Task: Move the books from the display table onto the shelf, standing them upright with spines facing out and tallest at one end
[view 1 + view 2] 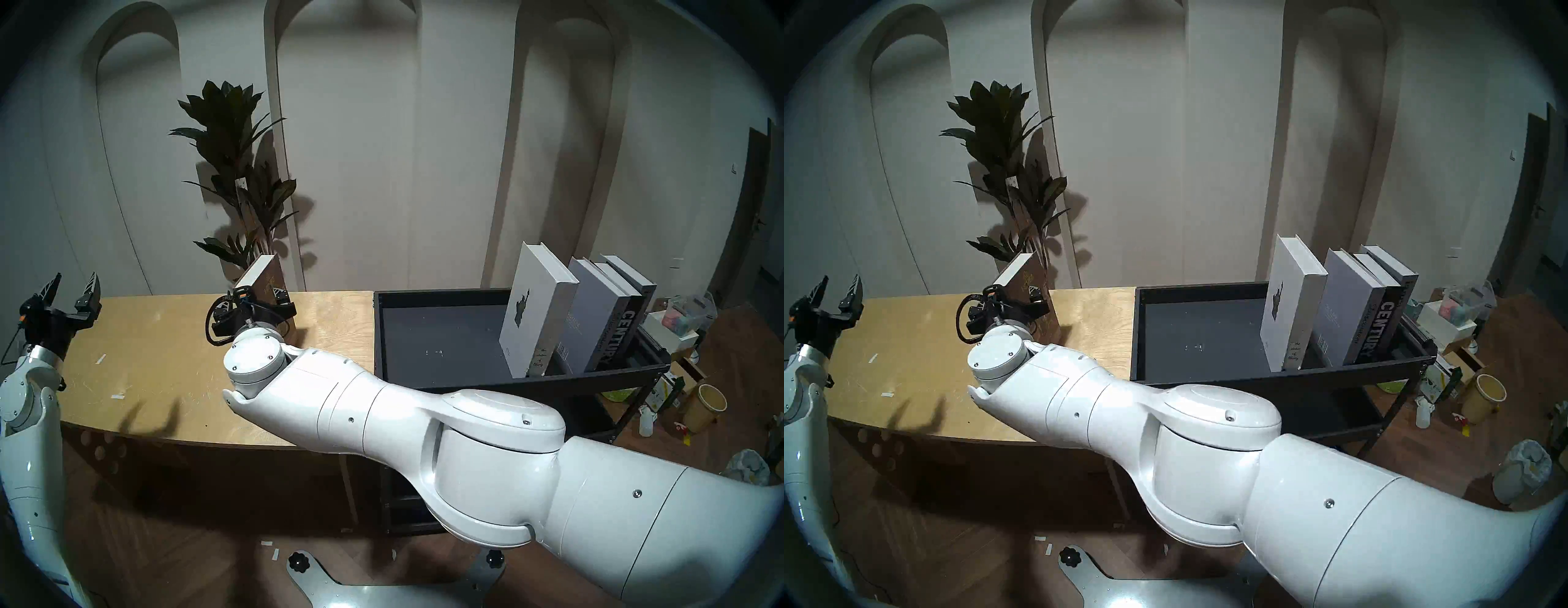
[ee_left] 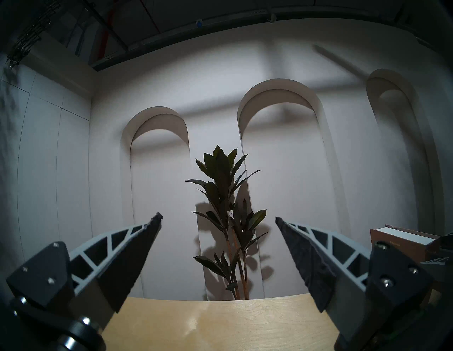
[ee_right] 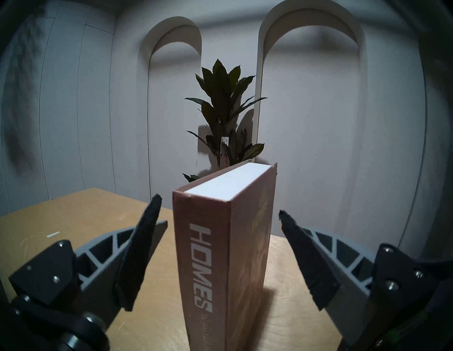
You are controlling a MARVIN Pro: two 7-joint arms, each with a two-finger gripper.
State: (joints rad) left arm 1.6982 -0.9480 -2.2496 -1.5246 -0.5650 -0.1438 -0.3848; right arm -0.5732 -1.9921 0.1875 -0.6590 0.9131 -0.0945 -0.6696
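Note:
The brown "HOMES" book (image 3: 220, 245) stands upright on the plywood display table (image 1: 169, 361), spine toward my right wrist camera. My right gripper (image 3: 219, 204) is open, one finger on each side of the spine, neither touching it. In the head view the book (image 1: 261, 271) is near the table's back edge, with the right gripper (image 1: 259, 294) at it. My left gripper (image 1: 70, 293) is open and empty above the table's left end. The white Statue of Liberty book (image 1: 534, 305), two grey books (image 1: 594, 314) and black "CENTURY" (image 1: 623, 335) stand on the black cart's top tray (image 1: 445, 339), leaning right.
A tall potted plant (image 1: 237, 170) stands behind the table, just past the brown book. Small white tape bits (image 1: 102, 358) lie on the table. Floor clutter, with a yellow bucket (image 1: 706, 407) and boxes, lies right of the cart. My right arm (image 1: 424, 424) crosses in front of the cart to the table's right part.

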